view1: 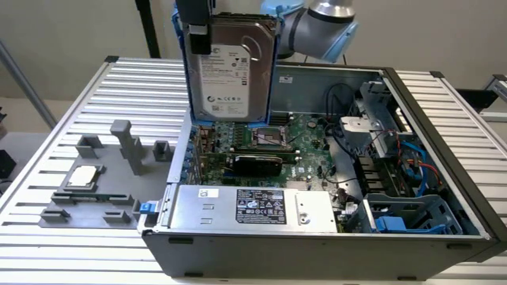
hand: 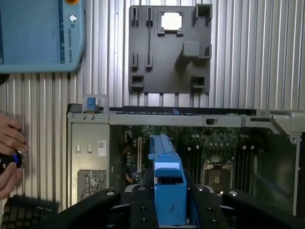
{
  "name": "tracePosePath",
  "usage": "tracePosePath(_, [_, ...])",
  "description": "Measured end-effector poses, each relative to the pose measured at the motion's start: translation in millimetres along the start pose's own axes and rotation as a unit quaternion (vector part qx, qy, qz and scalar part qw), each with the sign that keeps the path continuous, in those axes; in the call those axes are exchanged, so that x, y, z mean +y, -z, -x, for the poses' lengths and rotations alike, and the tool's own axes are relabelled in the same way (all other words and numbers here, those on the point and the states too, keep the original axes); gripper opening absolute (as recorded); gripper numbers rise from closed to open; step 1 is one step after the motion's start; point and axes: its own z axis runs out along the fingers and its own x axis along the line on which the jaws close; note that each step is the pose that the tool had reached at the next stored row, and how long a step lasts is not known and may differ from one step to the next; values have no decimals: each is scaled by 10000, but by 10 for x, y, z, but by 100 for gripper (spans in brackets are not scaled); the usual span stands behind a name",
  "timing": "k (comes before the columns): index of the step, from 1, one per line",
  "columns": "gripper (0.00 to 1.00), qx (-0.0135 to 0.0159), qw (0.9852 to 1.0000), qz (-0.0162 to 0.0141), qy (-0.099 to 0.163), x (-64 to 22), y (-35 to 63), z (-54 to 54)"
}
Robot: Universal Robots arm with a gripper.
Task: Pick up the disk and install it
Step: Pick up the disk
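The disk (view1: 230, 71) is a silver-grey hard drive with a white label and blue rails along its edges. It hangs upright above the open computer case (view1: 467, 196), over the motherboard (view1: 265, 148). My gripper (view1: 208, 27) is shut on its upper part, with a black finger (view1: 197, 32) showing over the label side. In the wrist view the disk (hand: 167, 181) is seen edge-on, its blue rail running between my black fingers (hand: 140, 210). Below it lie the motherboard (hand: 200, 152) and the CPU socket (hand: 217, 176).
A grey fixture plate (view1: 119, 184) with a square CPU chip (view1: 83, 176) lies on the slatted table at the exterior view's left. A silver box with a black label (view1: 253, 208) fills the case's front. Blue drive bays (view1: 412, 217) sit at the right. A person's hand (hand: 9, 152) rests near a keyboard (hand: 24, 212).
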Motion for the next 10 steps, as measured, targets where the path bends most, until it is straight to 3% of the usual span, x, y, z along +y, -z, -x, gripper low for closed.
tracePosePath(10, [0, -2, 10000, 0, 0, -451, 11, -148])
